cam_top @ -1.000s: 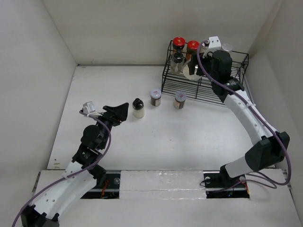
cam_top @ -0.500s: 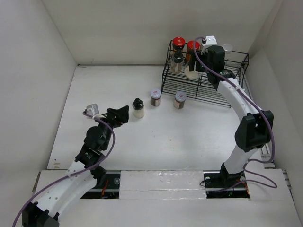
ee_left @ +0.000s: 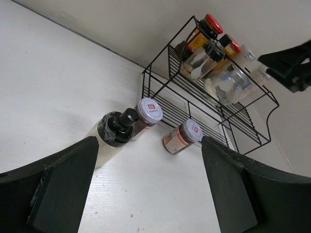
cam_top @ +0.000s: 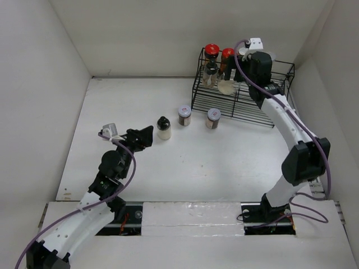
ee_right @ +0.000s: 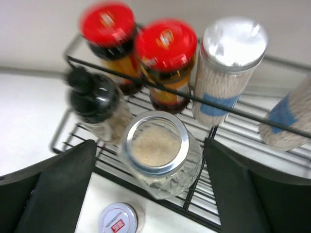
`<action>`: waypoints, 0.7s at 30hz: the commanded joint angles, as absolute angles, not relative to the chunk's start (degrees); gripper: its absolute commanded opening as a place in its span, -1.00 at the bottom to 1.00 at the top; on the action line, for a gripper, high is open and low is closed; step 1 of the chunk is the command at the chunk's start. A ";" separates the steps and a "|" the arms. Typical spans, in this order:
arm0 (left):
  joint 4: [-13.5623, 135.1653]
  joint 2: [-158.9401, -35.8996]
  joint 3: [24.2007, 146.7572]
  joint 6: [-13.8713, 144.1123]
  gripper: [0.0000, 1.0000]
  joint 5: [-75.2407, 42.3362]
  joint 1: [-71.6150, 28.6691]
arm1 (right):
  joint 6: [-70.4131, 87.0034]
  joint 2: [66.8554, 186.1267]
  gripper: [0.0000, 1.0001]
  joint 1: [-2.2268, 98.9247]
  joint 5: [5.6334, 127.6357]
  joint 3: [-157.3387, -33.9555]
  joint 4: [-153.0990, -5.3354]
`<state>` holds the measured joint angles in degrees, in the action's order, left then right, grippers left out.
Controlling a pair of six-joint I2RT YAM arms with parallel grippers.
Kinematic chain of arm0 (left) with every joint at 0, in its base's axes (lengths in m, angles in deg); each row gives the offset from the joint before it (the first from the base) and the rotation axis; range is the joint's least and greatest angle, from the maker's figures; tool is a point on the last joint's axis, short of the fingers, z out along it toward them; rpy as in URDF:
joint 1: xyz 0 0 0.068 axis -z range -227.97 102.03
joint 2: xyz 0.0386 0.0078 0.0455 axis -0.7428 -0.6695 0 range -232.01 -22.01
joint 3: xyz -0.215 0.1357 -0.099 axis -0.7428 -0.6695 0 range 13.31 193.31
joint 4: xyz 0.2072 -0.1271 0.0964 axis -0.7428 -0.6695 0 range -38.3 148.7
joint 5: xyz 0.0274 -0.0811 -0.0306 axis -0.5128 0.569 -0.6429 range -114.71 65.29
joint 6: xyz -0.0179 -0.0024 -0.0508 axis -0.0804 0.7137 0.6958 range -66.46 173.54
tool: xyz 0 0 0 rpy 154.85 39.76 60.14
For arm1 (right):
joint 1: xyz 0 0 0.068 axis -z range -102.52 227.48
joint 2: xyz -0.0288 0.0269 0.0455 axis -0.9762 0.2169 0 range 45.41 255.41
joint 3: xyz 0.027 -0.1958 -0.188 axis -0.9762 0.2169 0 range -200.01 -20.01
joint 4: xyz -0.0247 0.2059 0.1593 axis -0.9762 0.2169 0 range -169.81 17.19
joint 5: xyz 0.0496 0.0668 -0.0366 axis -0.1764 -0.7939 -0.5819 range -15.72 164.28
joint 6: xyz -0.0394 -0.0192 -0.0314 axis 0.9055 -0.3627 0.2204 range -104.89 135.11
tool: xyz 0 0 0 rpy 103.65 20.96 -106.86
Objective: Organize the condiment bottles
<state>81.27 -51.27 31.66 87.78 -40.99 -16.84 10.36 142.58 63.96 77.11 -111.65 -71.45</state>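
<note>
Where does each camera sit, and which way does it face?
Top external: above and behind the robot, looking down on the table; the left arm and right arm show.
Left wrist: low over the table, facing the black-capped bottle and the rack; the left gripper frames the view.
Right wrist: above the rack, looking down into it; the right gripper flanks the view.
Shared: the two red-capped bottles appear in all three.
</note>
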 commanded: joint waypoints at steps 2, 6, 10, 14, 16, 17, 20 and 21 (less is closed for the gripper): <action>82.34 -49.44 32.91 86.68 0.62 -40.80 -16.60 | 9.84 130.68 0.66 58.77 76.21 -105.90 -78.66; 81.29 -48.39 32.91 86.68 0.40 -40.80 -16.60 | 9.84 127.51 -0.70 46.85 74.80 -95.53 -82.88; 81.90 -48.38 32.91 86.68 0.15 -41.41 -16.60 | 9.05 127.58 -0.39 36.97 73.40 -83.93 -96.66; 81.28 -48.38 32.91 86.68 0.12 -40.89 -16.60 | 9.66 136.62 0.44 33.53 72.17 -86.18 -94.69; 81.29 -47.77 32.91 86.68 0.15 -40.89 -16.60 | 10.45 141.02 0.46 32.83 70.42 -90.05 -94.14; 81.29 -47.16 32.91 86.68 0.15 -40.89 -16.60 | 10.45 142.17 0.46 31.44 70.41 -91.02 -94.14; 81.98 -47.15 32.30 86.68 0.17 -40.36 -16.60 | 10.45 146.12 0.46 30.02 71.63 -94.54 -94.14; 81.99 -47.15 32.29 86.68 0.17 -40.36 -16.60 | 10.45 146.92 0.46 29.41 72.16 -95.15 -94.14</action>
